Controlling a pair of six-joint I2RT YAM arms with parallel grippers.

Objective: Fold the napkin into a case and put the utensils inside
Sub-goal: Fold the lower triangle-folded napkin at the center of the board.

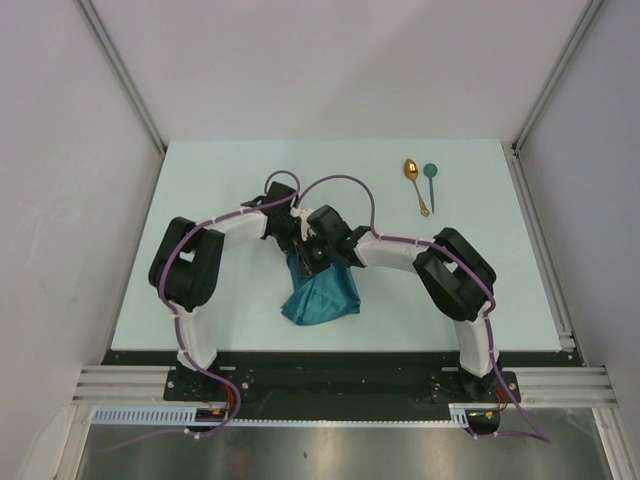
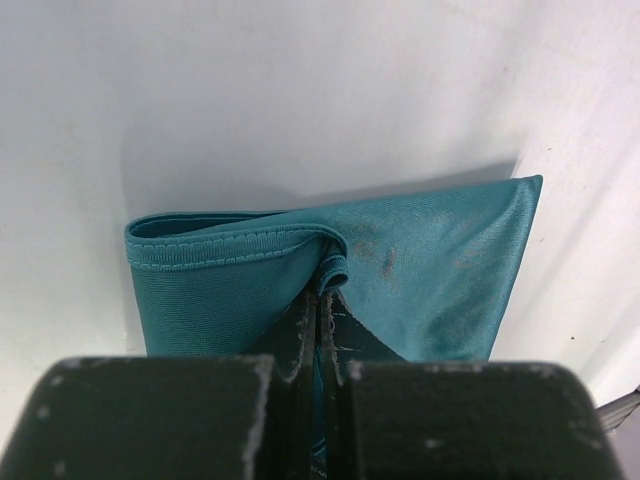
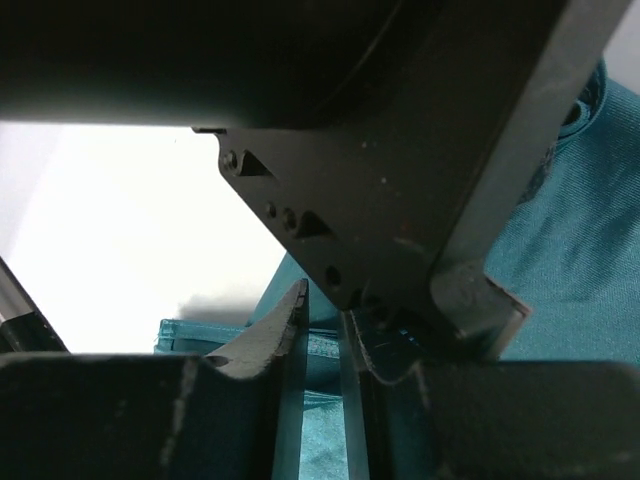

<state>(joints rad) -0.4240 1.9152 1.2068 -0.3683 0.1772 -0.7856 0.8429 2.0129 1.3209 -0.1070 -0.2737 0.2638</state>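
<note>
Both jaws crowded together, napkin (image 1: 320, 297) top hidden

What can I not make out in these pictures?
Left wrist: the left gripper hides the napkin edge it pinches.
Right wrist: the left gripper's body hides whether the right gripper holds cloth.
Top: both grippers cover the napkin's upper part.
Top: gold spoon, teal spoon too small for detail.

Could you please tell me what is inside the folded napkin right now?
Nothing shows at the open edge of the napkin. The gold spoon and teal spoon lie out on the table. Deeper between the layers is covered by cloth.
</note>
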